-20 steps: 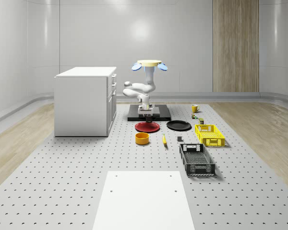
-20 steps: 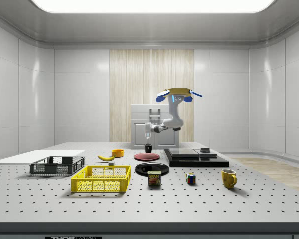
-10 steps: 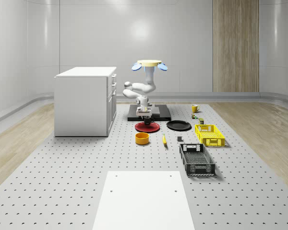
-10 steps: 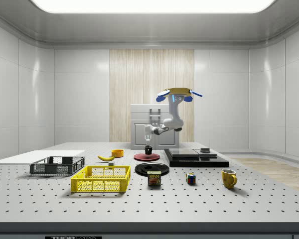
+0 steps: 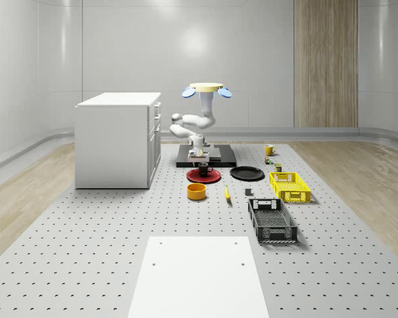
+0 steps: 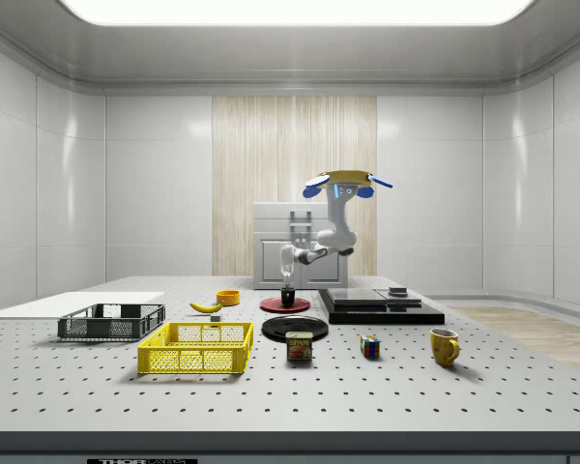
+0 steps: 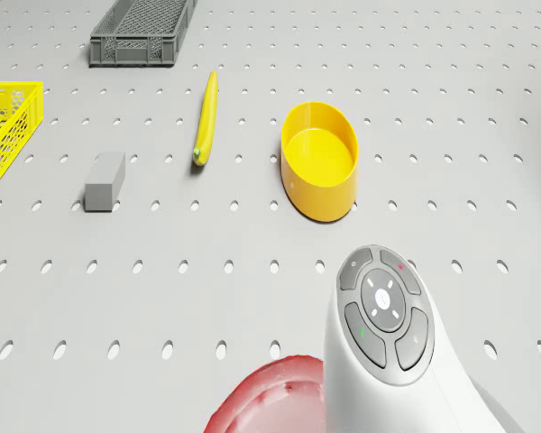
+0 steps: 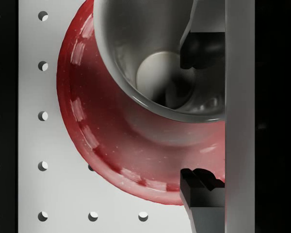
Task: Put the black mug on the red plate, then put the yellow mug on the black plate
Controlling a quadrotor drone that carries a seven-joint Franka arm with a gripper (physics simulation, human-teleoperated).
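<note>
Lowered black mug (image 5: 203, 168) — red plate (image 5: 203, 175) half-hidden.

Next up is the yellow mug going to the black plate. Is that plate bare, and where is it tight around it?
The black plate is bare. Open table lies between it and the yellow crate. It is crowded on the other side: the red plate sits close by with the black mug on it and the claw just above.

The cabinet (image 5: 118, 140) stands well away from the red plate (image 5: 194, 176). The yellow bowl (image 5: 196, 191) and black plate (image 5: 247, 173) sit near it, with bare tabletop (image 5: 119, 218) between.
</note>
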